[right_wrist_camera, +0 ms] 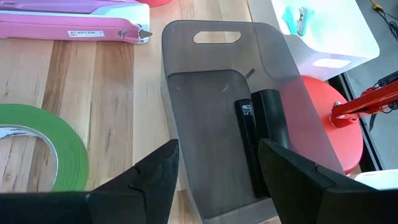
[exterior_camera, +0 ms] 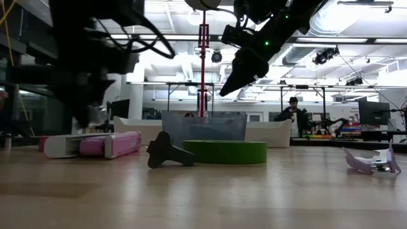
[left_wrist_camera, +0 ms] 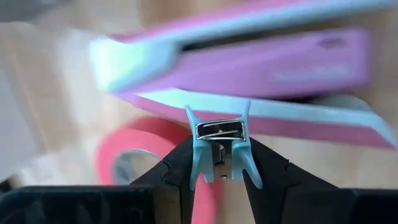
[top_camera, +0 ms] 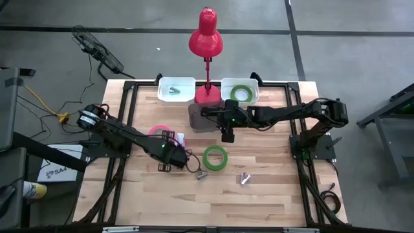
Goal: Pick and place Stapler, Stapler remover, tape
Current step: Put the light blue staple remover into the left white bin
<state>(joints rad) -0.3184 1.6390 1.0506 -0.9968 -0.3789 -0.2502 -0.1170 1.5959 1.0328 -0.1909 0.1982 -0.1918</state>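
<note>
Nearest the table's (top_camera: 272,200) front edge, two staple removers lie apart: a dark one (top_camera: 202,173) and a pale one (top_camera: 244,177). A green tape ring (top_camera: 215,157) lies flat at mid-table. The left gripper (top_camera: 169,153), low toward the left edge, is clamped on a light-blue staple remover (left_wrist_camera: 219,148), claws pointing away from the wrist. Just beyond it lie the pink tape ring (left_wrist_camera: 134,155) and the pink stapler (right_wrist_camera: 74,27), its long axis front to back. The right gripper (top_camera: 227,129) hangs with fingers apart and empty over the grey bin (right_wrist_camera: 227,112), where a black stapler (right_wrist_camera: 264,137) lies, long axis left to right. At the rear edge, one white tray (top_camera: 176,89) holds a light-blue remover (right_wrist_camera: 295,18); the other white tray (top_camera: 240,90) holds a second green ring (top_camera: 240,94).
</note>
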